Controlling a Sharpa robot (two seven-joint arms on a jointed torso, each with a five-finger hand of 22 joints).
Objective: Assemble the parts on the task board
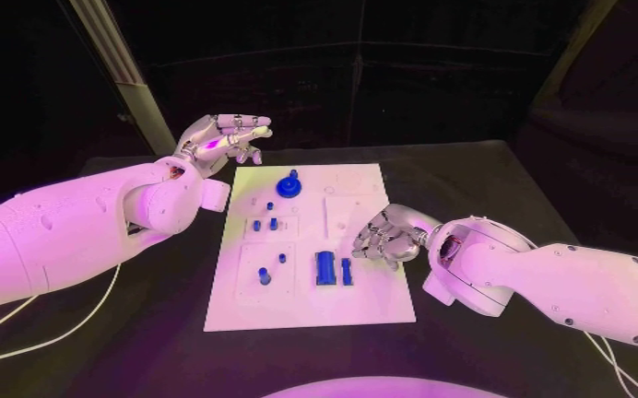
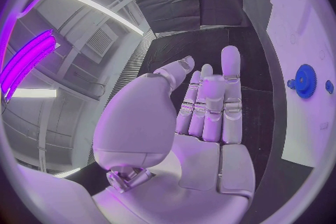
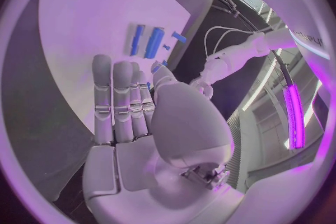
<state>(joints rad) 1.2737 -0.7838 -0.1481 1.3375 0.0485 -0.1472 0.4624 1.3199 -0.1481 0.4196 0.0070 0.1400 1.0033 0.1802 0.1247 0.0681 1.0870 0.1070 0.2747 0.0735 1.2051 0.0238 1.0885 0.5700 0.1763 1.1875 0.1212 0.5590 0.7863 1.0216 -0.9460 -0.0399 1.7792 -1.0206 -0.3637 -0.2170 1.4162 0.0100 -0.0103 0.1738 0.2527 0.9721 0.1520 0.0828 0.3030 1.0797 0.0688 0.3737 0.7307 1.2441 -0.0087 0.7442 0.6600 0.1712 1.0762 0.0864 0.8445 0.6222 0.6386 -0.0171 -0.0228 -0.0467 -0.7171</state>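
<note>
The white task board (image 1: 313, 301) lies in the middle of the table. On it are a blue gear-like part (image 1: 290, 184) at the far end, several small blue pegs (image 1: 265, 225) in the left half, and a blue block (image 1: 324, 267) with a narrower bar (image 1: 347, 271) beside it near the front. My left hand (image 1: 226, 140) hovers beyond the board's far left corner, fingers straight and holding nothing (image 2: 203, 106); the gear (image 2: 305, 80) lies off to its side. My right hand (image 1: 385, 235) hangs over the board's right edge, empty (image 3: 129, 101), close to the block (image 3: 154, 42) and bar (image 3: 136, 39).
The black table (image 1: 492, 195) surrounds the board on all sides. White cables (image 1: 66, 324) trail over the table at the front left, under my left arm. A pale post (image 1: 113, 57) rises behind the table at the back left.
</note>
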